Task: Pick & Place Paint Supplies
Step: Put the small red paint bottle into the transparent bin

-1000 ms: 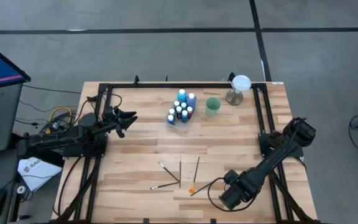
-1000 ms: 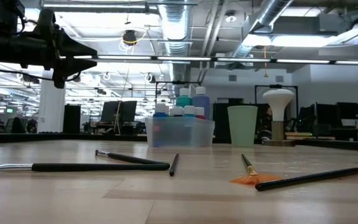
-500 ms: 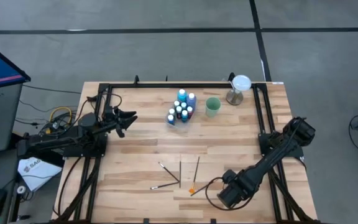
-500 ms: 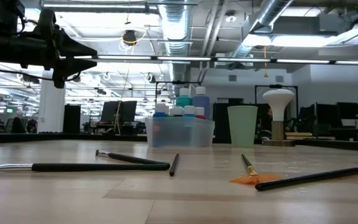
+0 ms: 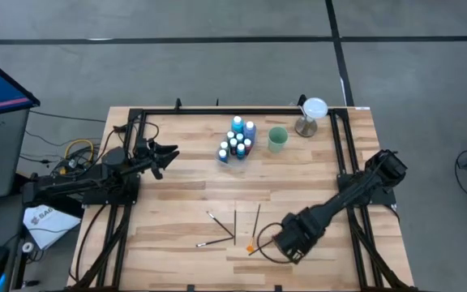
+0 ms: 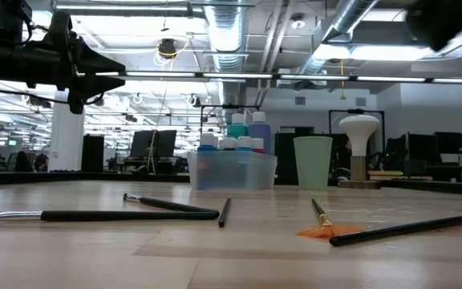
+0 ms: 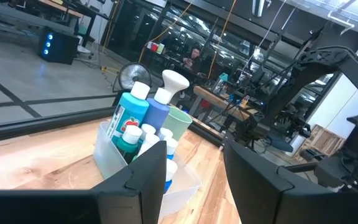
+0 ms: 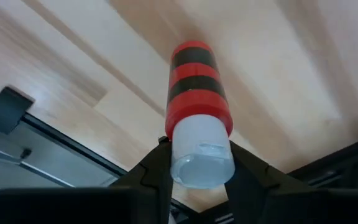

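A pale wooden surface (image 5: 185, 203) framed by black rails stands on a grey floor, with an open workshop hall behind it. The right gripper (image 8: 199, 177) grips a red paint bottle (image 8: 197, 102) with black bands and a white cap, its fingers (image 8: 157, 165) closed against the cap end; from above it sits over the near right part of the surface (image 5: 286, 240), beside the scattered paintbrushes (image 5: 235, 223), one with an orange tip (image 6: 399, 229). The other paint bottles (image 5: 236, 142), blue, teal and one taller, stand in a clear plastic tray (image 6: 231, 171) toward the far edge, just beside a pale green cup (image 5: 277, 138) and a white-topped stand (image 5: 310, 116). The tall blue bottle carries a label (image 7: 120, 118), too small to read. The left gripper (image 5: 167, 156) hovers at the left, fingers (image 7: 142, 168) apart and empty.
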Robot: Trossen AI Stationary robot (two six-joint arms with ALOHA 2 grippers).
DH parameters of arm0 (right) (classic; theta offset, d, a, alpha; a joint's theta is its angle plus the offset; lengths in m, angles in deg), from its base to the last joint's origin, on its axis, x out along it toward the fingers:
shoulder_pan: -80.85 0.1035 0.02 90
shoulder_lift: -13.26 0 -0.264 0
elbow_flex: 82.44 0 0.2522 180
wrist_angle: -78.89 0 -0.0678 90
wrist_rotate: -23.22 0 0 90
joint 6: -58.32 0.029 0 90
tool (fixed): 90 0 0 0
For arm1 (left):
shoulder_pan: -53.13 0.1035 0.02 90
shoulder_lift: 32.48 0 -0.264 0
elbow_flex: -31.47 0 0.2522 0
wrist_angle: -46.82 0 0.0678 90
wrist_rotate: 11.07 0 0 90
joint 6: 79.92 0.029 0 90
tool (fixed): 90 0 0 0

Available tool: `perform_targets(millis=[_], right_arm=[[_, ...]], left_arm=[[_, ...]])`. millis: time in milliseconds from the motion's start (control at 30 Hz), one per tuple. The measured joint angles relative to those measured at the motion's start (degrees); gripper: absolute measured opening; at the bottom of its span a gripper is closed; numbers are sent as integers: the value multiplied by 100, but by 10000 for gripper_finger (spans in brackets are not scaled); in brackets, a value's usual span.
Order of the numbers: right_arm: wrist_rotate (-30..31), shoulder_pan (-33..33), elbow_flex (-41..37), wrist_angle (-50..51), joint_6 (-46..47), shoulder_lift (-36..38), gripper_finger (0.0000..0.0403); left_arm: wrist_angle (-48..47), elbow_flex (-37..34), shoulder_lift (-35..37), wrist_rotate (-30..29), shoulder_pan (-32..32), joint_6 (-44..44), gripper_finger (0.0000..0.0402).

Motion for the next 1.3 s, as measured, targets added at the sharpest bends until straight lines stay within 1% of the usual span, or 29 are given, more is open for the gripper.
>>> perform_targets(millis=[233,400,567,667,733,833,967,1133,1300], right_arm=[[153,-766,641,961,-1399,0,105],[470,-1598,1288,1750,-2390,0,105],[1004,-2604,1775,1786,-3152,-1,105],[1162,-3207,2006,1600,-3540,-44,105],[1201,-3569,2098,1437,-3720,-53,105],[1200,-4066,2163,935,-3836,-52,105],[1200,-4559,2316,724,-3878,-52,105],[1198,-4912,2462,440,-3813,-52,105],[1196,-5025,2483,162,-3659,-50,105]], left_arm=[[0,0,0,0,0,2,154],[0,0,0,0,0,4,154],[0,0,0,0,0,4,154],[0,0,0,0,0,4,154],[0,0,0,0,-2,4,154],[0,0,0,0,0,4,154],[0,0,0,0,-2,4,154],[0,0,0,0,0,4,154],[0,0,0,0,-1,-2,154]])
